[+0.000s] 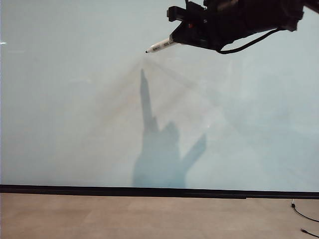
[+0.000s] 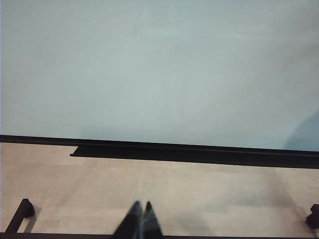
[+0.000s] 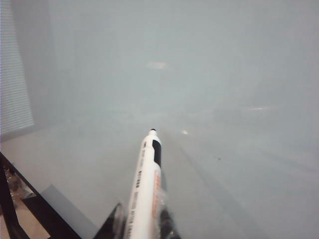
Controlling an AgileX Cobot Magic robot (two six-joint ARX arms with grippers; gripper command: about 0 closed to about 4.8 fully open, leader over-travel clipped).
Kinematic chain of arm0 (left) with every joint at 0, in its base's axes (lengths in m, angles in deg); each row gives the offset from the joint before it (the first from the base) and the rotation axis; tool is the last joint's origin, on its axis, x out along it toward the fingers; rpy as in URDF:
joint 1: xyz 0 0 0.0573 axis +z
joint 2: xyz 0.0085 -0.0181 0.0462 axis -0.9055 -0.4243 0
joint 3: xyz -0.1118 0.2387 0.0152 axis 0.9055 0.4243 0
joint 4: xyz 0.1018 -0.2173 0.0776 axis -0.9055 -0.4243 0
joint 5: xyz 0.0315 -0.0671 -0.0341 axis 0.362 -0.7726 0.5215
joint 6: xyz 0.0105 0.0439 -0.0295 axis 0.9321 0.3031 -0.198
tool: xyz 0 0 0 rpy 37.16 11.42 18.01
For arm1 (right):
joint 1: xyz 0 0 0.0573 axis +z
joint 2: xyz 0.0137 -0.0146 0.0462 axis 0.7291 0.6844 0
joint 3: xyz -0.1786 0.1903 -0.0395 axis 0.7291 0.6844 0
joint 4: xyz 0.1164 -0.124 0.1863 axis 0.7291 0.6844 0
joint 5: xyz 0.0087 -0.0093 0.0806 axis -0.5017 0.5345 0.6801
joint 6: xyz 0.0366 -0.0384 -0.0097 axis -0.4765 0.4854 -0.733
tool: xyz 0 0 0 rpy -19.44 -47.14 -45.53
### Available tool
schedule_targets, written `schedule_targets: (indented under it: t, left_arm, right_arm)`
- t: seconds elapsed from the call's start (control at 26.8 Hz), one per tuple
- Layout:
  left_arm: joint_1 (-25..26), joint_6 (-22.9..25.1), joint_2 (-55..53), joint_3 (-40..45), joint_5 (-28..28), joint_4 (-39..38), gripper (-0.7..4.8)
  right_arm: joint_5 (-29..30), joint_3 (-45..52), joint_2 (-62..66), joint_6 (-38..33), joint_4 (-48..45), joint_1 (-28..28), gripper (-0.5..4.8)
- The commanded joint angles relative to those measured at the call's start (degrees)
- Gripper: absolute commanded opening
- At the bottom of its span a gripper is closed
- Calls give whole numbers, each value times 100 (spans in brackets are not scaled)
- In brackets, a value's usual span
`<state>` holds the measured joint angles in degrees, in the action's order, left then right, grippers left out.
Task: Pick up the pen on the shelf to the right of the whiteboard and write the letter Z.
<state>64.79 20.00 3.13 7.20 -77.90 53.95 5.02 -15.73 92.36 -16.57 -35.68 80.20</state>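
High against the whiteboard, near the upper right of the exterior view, the right gripper is clamped on the pen, its fingers pressed to the barrel. The slim white marker juts out from the dark hand toward the left and slightly downward, its small black tip standing out against the pale board. That tip is not touching the surface. A grey shadow of arm and pen falls on the board below, its narrow point rising toward the tip. A thin black cable loops beneath the right arm.

From the right wrist view, the pen runs straight away from the camera, dark print and orange lettering showing on its barrel, the fingers closed against its sides, and the glossy board filling the background.

Low down, over the beige floor in front of the board's black bottom strip, the left gripper has its two dark fingertips pressed together, holding nothing. No writing shows on the whiteboard.
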Motion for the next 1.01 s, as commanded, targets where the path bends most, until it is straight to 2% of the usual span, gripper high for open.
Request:
schedule_targets:
  t: [0.04,0.26,0.6,1.01]
  left_arm:
    - [0,24,-2,-13,-17,66,-4]
    - [0,24,-2,-13,-15,66,-5]
    - [0,24,-2,-13,-15,66,-4]
    - [0,24,-2,-13,-15,63,-4]
  right_arm:
    - [26,-140,35,-61,-122,33,-5]
    - [24,-146,33,-85,-511,37,-5]
    - [68,-691,260,-192,-131,35,-5]
    - [11,-710,273,-192,74,7,-5]
